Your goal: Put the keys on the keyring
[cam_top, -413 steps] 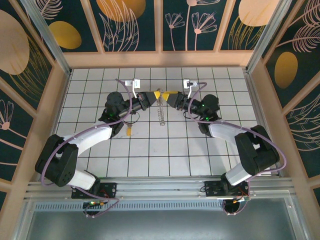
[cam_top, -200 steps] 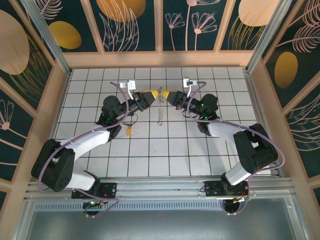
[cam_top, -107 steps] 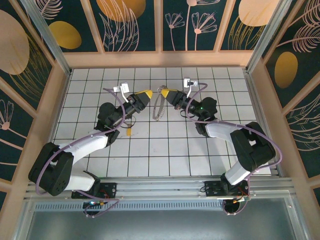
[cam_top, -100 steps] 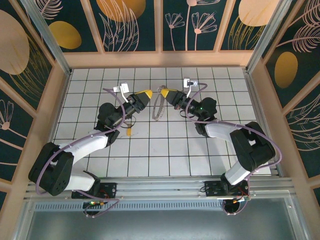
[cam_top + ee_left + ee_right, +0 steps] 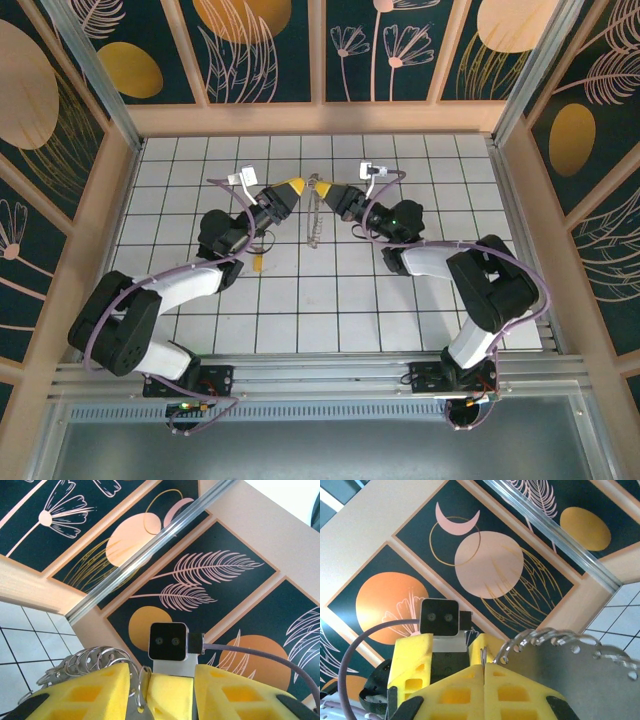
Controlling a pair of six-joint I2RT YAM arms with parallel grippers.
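The keyring, a thin silvery ring with several small rings along its rim, hangs above the tiles from my right gripper. In the right wrist view my right gripper is shut on the ring's wire. My left gripper faces it from the left, a short gap away. In the left wrist view my left gripper has its jaws apart around the right gripper's yellow tip and the keyring. One small yellow-headed key lies on the tiles beneath the left arm.
White tiled floor is ringed by a low wooden rim and patterned wall panels. Both arms arch inward from their bases at the near edge. A purple cable loops off the left wrist.
A second ago the two yellow tips touched over the ring. The left gripper has drawn back a little to the left, and the right gripper has swung left with the keyring.
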